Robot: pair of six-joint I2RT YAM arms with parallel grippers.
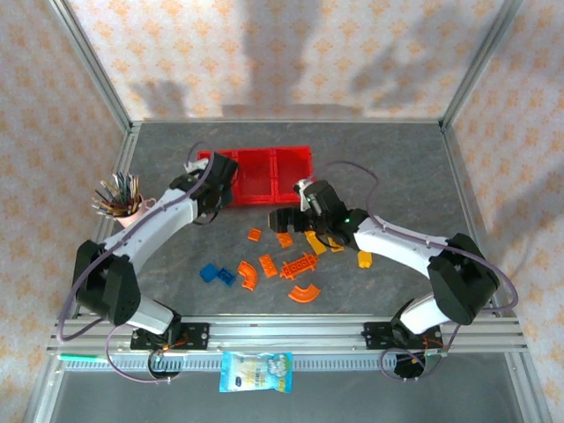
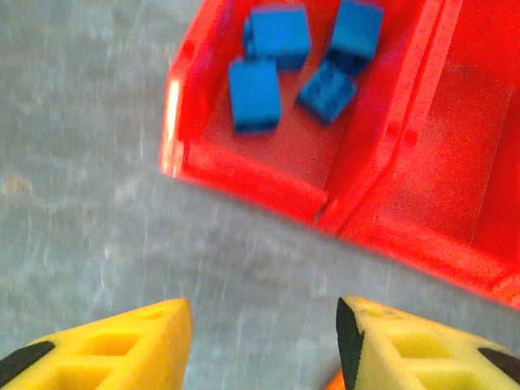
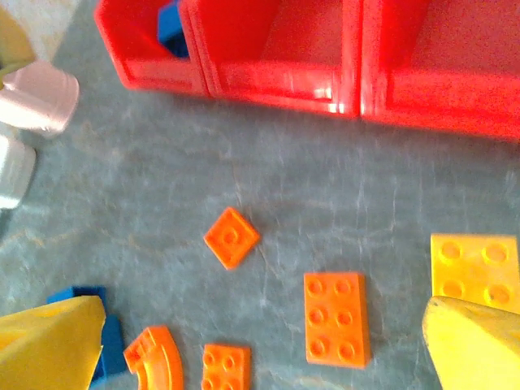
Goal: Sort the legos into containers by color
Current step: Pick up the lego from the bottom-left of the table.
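blue legos (image 2: 254,96) in end container (image 2: 244,175), left arm (image 1: 163,220) covering it overhead

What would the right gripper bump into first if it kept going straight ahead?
Likely the orange six-stud brick lying on the table between the open fingers of the right gripper, though depth is unclear.

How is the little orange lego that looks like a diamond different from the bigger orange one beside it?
The little orange lego is square and turned cornerwise; the bigger orange lego is a rectangle lying nearly straight. The bigger one shows six studs, the little one fewer. Both are orange and lie flat on the table, outside the red tray.
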